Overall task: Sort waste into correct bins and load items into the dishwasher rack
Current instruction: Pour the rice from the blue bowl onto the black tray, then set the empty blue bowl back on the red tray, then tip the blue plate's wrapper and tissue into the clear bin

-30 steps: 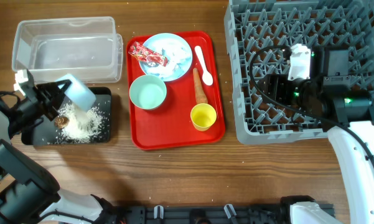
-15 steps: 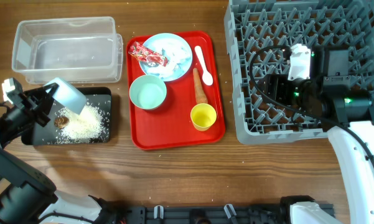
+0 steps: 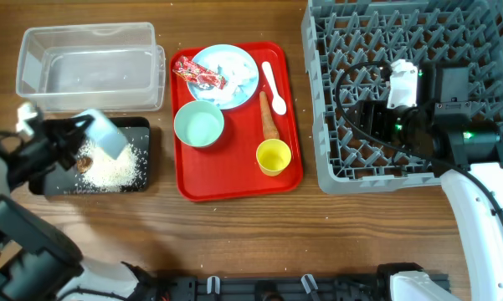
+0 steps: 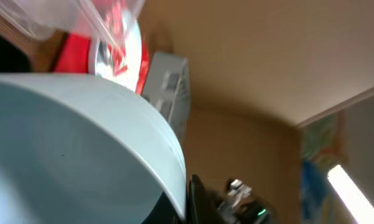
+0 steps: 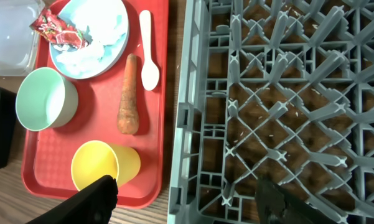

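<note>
Shifting back rightward, bowl (image 3: 108, 132) over black tray (image 3: 50, 186)

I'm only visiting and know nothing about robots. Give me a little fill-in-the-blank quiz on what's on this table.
1. The white rice lies in the shallow tray coloured ____.
2. The yellow cup stands on the flat tray coloured ____.
3. The left gripper holds a tilted pale-blue ____.
4. The crumpled red wrapper rests on the round pale-blue ____.
Missing words: black; red; bowl; plate.
</note>
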Available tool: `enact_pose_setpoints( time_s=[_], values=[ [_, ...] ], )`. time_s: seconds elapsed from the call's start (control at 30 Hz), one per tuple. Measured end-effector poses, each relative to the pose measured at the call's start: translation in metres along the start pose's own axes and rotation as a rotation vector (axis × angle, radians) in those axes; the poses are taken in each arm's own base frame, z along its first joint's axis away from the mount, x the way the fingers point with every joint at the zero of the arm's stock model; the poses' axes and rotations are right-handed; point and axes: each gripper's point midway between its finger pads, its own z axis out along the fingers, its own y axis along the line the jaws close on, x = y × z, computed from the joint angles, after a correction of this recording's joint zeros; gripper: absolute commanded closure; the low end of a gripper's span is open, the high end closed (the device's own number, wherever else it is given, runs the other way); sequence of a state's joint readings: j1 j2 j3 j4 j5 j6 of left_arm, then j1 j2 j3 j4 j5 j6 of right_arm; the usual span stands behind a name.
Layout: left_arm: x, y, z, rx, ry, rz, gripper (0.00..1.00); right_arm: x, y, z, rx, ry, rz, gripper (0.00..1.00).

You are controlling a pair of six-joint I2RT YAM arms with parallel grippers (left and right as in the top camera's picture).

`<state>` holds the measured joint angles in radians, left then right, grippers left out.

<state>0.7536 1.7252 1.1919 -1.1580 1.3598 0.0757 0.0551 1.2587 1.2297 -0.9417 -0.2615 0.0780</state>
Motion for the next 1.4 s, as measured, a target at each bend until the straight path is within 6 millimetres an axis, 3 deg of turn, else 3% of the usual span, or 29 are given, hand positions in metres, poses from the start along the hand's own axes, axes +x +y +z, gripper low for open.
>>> enact_pose_setpoints(
  time_s=[0.07,0.1,0.13,0.2,0.3,0.47,0.63,0.73,0.8,0.9,1.03,1.07,1.1,1.17,1.23,1.27,1.33,1.37,1.4],
  values=[
    [0.023,-0.006,0.023,-0.083,0.078,0.094,0.96,-0.002,0.0,0.0,0.0,-0.007,-0.002,0.26],
    [0.05,-0.012,0.046,-0.155,0.166,0.19,0.96,-0.002,0.0,0.0,-0.001,-0.008,-0.002,0.26],
    [0.063,-0.013,0.057,-0.194,0.209,0.234,0.96,-0.002,0.0,0.0,0.0,-0.01,-0.003,0.27],
    [0.095,-0.003,0.084,-0.327,0.321,0.343,0.96,-0.003,0.0,0.0,-0.001,-0.013,-0.003,0.26],
    [0.144,0.034,0.129,-0.623,0.473,0.496,0.96,-0.004,0.0,0.0,-0.001,-0.014,-0.004,0.27],
    [0.187,0.068,0.154,-0.989,0.454,0.722,0.96,-0.003,0.0,0.0,-0.001,-0.013,-0.004,0.26],
    [0.207,0.087,0.174,-1.1,0.39,0.909,0.96,-0.003,0.0,0.0,-0.001,-0.013,-0.003,0.26],
    [0.199,0.11,0.172,-1.205,0.384,0.91,0.96,-0.003,0.0,0.0,-0.001,-0.013,-0.003,0.26],
    [0.196,0.122,0.17,-1.255,0.399,0.901,0.91,-0.003,0.0,0.0,-0.001,-0.013,-0.003,0.26],
    [0.194,0.132,0.167,-1.293,0.407,0.89,0.51,-0.003,0.0,0.0,-0.001,-0.013,-0.003,0.26],
    [0.195,0.133,0.162,-1.314,0.412,0.876,0.42,-0.003,0.0,0.0,-0.001,-0.013,-0.003,0.26],
    [0.196,0.133,0.156,-1.336,0.426,0.867,0.35,-0.003,0.0,0.0,-0.001,-0.012,-0.003,0.26],
    [0.197,0.127,0.155,-1.346,0.433,0.864,0.26,-0.003,0.0,0.0,-0.001,-0.012,-0.003,0.26],
    [0.192,0.089,0.177,-1.272,0.39,0.899,0.16,-0.003,0.0,0.0,0.0,-0.011,-0.003,0.26],
    [0.17,0.013,0.219,-1.066,0.248,1.0,0.1,-0.002,0.0,0.0,0.0,-0.01,-0.003,0.26],
    [0.152,-0.014,0.23,-0.991,0.17,1.027,0.07,-0.002,0.0,0.0,0.0,-0.01,-0.003,0.26],
    [0.105,-0.04,0.24,-0.916,0.04,1.066,0.0,-0.002,0.0,0.0,0.0,-0.006,-0.002,0.26],
    [0.074,-0.04,0.249,-0.902,-0.003,1.108,0.0,-0.001,0.0,0.0,0.0,-0.004,-0.001,0.26],
    [0.058,-0.031,0.265,-0.899,-0.003,1.154,0.0,-0.001,0.0,0.0,0.0,-0.004,-0.001,0.26]
  ],
)
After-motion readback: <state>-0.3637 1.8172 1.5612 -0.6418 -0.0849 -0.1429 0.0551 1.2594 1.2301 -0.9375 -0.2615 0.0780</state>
